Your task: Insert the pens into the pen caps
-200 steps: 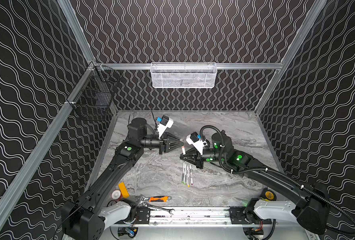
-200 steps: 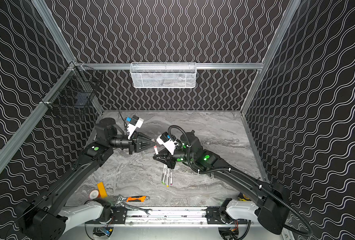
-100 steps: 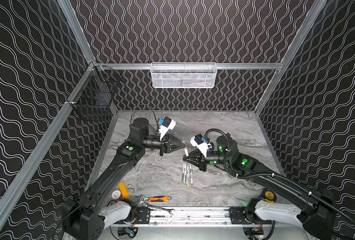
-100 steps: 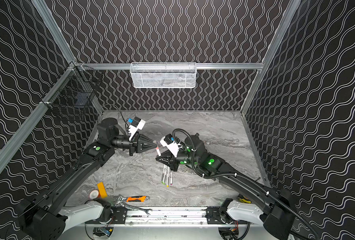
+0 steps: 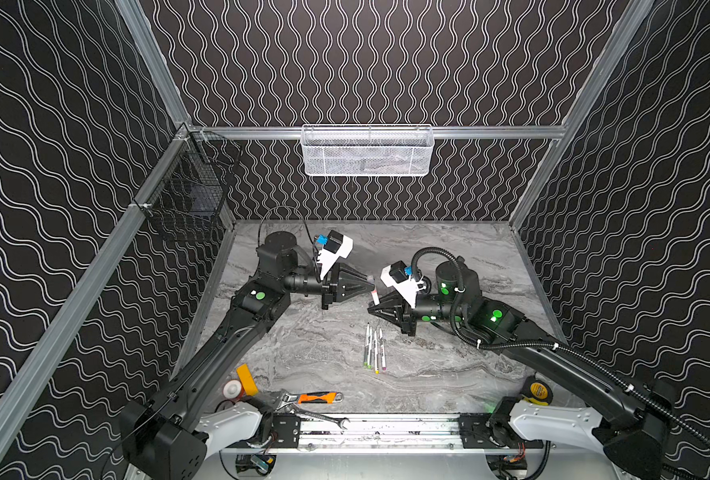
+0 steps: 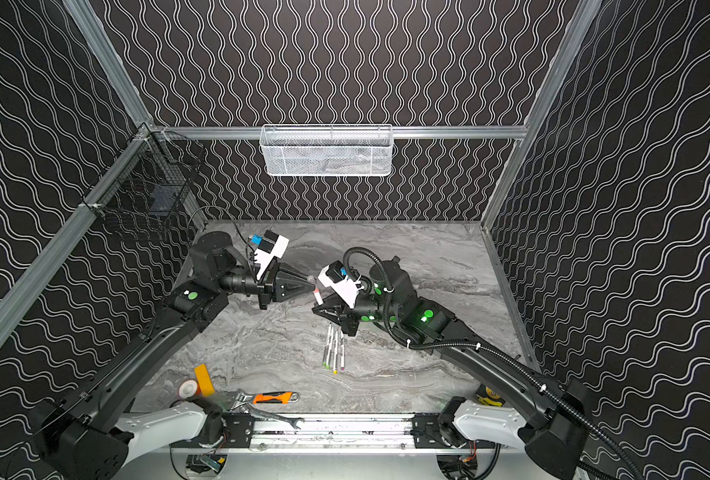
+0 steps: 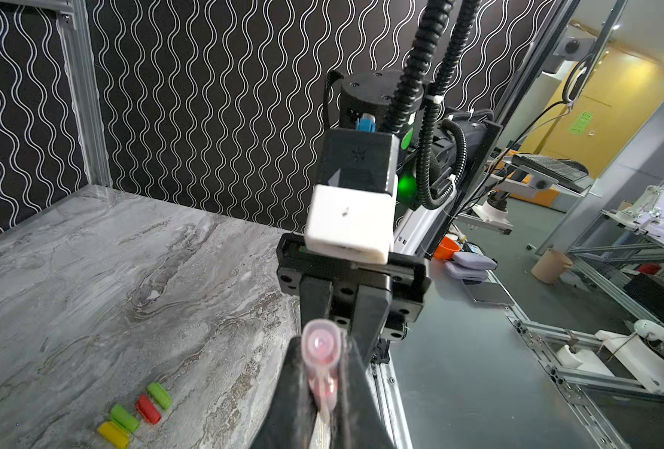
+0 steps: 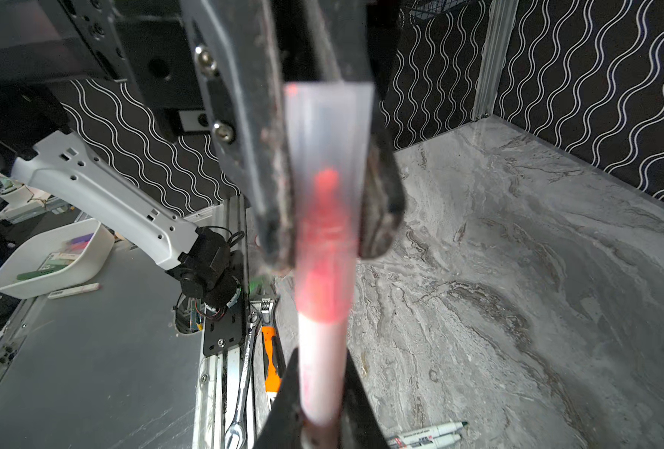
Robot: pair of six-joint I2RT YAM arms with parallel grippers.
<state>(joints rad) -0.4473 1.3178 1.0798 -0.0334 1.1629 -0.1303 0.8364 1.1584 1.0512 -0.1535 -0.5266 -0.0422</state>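
1. While the right gripper (image 5: 371, 309) pinches the white barrel of one pen (image 8: 322, 369), the left gripper (image 5: 372, 284) is clamped on a clear cap (image 8: 328, 136). Both are raised over the middle of the table (image 5: 303, 353).
2. Held pen: white barrel with a pink-red front section. That section and the tip show, blurred, through the cap wall.
3. Four pens (image 5: 375, 349) lie close side by side on the table, just nearer than the right gripper.
4. Four caps lie grouped on the table: yellow (image 7: 113, 434), green (image 7: 125, 418), red (image 7: 148, 409), green (image 7: 159, 395).
5. Writing: the lying pens carry black print on their barrels in the right wrist view, too small to read.
6. Axis: the held pen runs from the right gripper's tips to the left gripper's, pink-red end towards the left gripper. The lying pens run near-to-far, coloured ends towards the near edge.
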